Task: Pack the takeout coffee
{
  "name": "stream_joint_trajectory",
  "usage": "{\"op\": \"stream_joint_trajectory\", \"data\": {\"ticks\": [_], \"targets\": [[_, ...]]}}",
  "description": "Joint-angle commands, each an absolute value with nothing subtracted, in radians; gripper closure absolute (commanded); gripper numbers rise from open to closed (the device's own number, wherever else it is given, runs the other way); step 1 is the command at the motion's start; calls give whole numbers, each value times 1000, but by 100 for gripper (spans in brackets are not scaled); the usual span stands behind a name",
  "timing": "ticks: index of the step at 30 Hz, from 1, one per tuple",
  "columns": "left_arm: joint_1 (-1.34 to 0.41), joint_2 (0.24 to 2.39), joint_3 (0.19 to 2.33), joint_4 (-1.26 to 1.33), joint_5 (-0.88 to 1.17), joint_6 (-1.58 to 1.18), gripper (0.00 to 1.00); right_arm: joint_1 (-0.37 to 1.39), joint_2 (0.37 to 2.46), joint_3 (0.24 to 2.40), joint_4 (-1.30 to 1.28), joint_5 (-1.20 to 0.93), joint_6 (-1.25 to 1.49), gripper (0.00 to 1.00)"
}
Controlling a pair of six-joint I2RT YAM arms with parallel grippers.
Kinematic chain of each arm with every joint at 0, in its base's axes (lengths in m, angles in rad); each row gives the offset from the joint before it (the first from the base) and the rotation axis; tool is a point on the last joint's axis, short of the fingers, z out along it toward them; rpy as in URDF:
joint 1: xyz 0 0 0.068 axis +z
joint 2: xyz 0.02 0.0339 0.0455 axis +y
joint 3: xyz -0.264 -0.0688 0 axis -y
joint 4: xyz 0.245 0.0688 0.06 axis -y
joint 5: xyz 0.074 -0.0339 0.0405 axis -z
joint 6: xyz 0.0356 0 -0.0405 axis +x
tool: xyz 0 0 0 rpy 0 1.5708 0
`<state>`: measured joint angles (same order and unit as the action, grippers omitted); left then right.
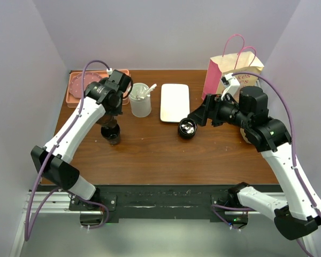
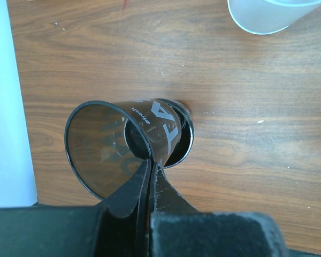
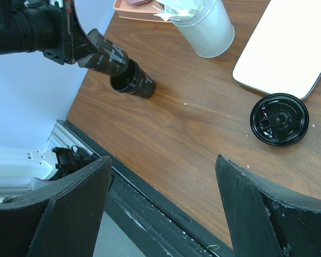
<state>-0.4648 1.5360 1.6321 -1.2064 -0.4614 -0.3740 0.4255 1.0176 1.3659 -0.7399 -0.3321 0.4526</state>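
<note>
Left fingers (image 2: 142, 182): closed tight on the rim of a black cup with white lettering (image 2: 155, 120). The cup is held tilted, its base set into the mouth of a second black cup (image 2: 184, 142) resting on the brown wooden tabletop (image 1: 150, 155).

Right fingers (image 3: 257, 203): spread wide, gripping nothing, above the tabletop near a round black plastic lid (image 3: 279, 119) lying flat.

Beyond: a white rectangular tray (image 1: 175, 101) beside a frosted translucent cup (image 1: 140, 101) holding stirrers.

Far edge: a pink tray (image 1: 77, 85) on the left, a pink paper bag (image 1: 219, 75) on the right.
</note>
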Motion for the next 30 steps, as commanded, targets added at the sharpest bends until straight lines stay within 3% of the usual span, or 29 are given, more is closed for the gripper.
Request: {"op": "stream_joint_trajectory", "data": {"ticks": [1, 6, 15, 30], "targets": [[-505, 1545, 1730, -1226, -488, -367, 100, 430, 1023, 1390, -713, -347, 466, 18], [-609, 1606, 1854, -1278, -543, -377, 100, 430, 1025, 1414, -733, -315, 491, 18], [-778, 1696, 1934, -1315, -545, -449, 100, 429, 999, 1494, -827, -68, 520, 16], [-985, 1836, 1724, -1105, -480, -557, 100, 429, 894, 1525, -876, 132, 551, 16]]}}
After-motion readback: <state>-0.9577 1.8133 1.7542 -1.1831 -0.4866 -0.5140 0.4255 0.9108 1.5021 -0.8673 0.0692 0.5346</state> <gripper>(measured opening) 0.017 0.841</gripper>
